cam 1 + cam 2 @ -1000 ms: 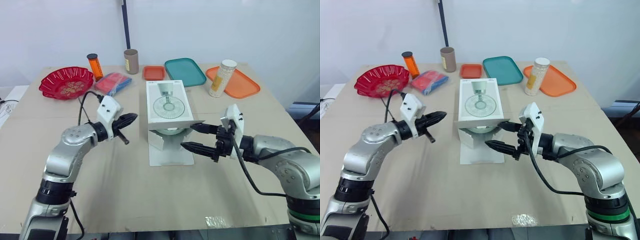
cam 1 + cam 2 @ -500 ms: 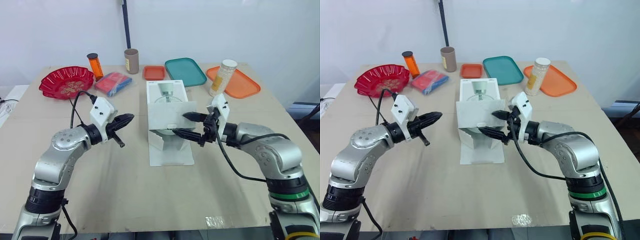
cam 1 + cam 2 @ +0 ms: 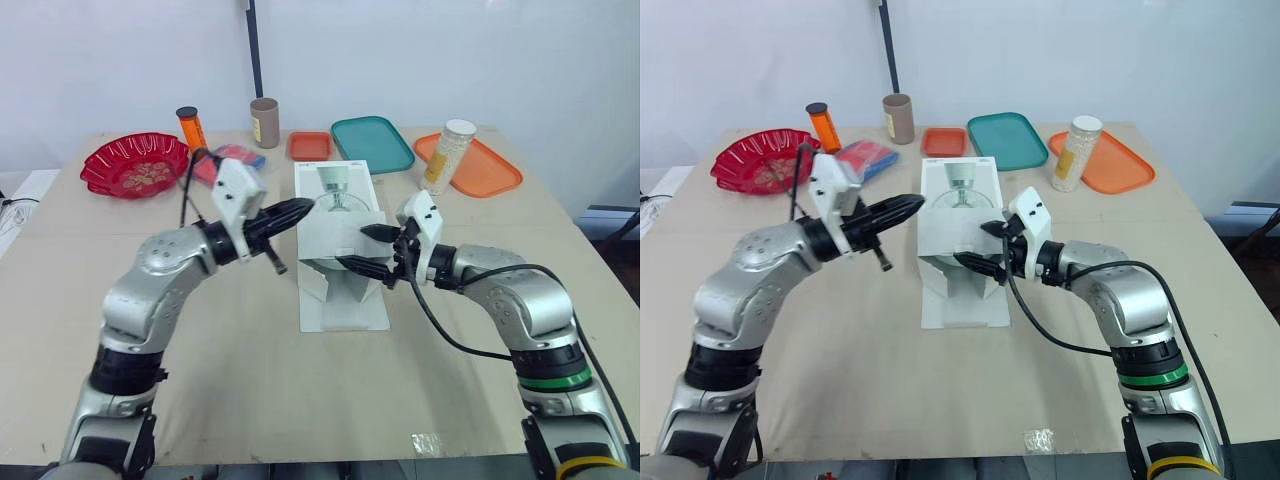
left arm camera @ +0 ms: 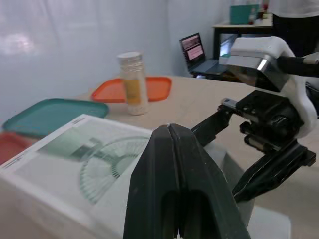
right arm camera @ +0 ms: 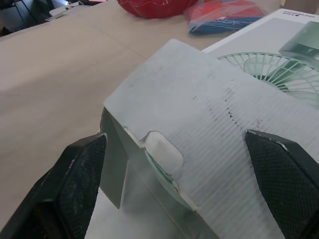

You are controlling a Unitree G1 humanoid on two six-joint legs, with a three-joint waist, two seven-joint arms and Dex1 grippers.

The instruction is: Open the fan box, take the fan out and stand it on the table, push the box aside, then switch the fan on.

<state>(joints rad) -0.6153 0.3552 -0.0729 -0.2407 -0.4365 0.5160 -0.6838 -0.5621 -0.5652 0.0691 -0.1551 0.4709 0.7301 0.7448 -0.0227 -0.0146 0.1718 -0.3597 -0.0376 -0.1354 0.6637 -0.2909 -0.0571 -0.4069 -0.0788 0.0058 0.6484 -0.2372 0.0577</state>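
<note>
Flanking fan box (image 3: pixel 325 235), tan table (image 3: pixel 240 380) | right end effector (image 3: pixel 352 248) wide | left end effector (image 3: pixel 305 208) pinched

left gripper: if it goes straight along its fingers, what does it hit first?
Most likely the fan box. The left gripper, shut, points at the box's top edge from close by. The right gripper is beyond, open around the flap. Depth is unclear, so it might skim over the top.
</note>
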